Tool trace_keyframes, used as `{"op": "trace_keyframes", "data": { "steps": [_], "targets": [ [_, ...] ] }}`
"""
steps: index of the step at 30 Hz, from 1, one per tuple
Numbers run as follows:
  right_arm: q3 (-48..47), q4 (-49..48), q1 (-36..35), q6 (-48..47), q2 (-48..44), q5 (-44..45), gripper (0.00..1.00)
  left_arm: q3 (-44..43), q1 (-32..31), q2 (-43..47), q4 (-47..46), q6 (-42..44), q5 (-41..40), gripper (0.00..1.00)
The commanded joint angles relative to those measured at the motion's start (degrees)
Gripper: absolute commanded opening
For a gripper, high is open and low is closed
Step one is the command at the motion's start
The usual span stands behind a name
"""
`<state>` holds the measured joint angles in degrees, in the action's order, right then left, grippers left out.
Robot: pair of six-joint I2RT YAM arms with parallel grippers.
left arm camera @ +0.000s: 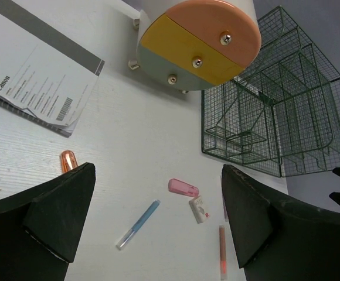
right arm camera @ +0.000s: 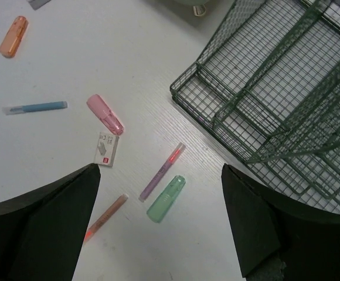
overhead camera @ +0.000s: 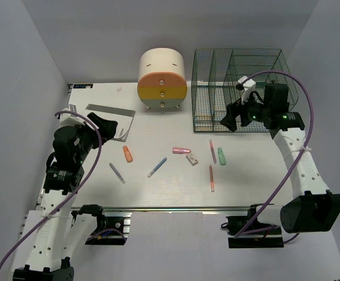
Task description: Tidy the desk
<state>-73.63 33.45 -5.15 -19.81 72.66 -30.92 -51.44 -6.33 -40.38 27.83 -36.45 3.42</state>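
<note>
Left pincer (left arm camera: 158, 218) and right pincer (right arm camera: 161, 219) hang agape, empty, angled down over the desk (overhead camera: 158, 188).

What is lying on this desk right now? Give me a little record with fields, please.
Surface: white desk
Far side: rounded drawer box, green wire organizer
Left side: printed papers
Loose in the middle: orange marker, blue pen, pink marker, small white box, green marker
Arms: left end effector open, empty; right end effector open, empty, near the organizer
</note>
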Motion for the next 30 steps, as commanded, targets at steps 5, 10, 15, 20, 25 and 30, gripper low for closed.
{"op": "trace_keyframes", "data": {
  "steps": [5, 10, 15, 20, 25, 30],
  "targets": [
    [-4.86, 8.55, -0.56, -16.65, -0.68, -13.63, 0.89, 2.83, 0.09, -0.49, 0.55, -8.54, -0.34, 0.95],
    [-8.46, 11.28, -3.72, -21.40, 1.51, -21.19, 0.89, 5.03, 0.09, -1.98, 1.52, -13.38, -2.19, 0.64],
    [-8.99, 7.08, -12.42, -15.44, 3.54, -23.49, 0.81, 7.67, 0.61, -3.82, 2.04, -18.39, -5.61, 0.40],
    [-6.62, -0.40, -20.95, -9.37, 5.20, -16.73, 0.48, 9.60, 2.28, -8.64, 1.26, -23.40, -9.66, 0.54],
    [-7.58, -2.69, -25.87, -5.59, 9.50, -10.75, 0.66, 10.83, 6.50, -16.20, -6.29, -25.86, -7.48, 0.77],
    [-8.55, -4.18, -27.46, -5.41, 12.06, -8.02, 0.75, 10.22, 11.07, -27.53, -13.77, -25.96, -1.42, 0.86]
  ]
}}
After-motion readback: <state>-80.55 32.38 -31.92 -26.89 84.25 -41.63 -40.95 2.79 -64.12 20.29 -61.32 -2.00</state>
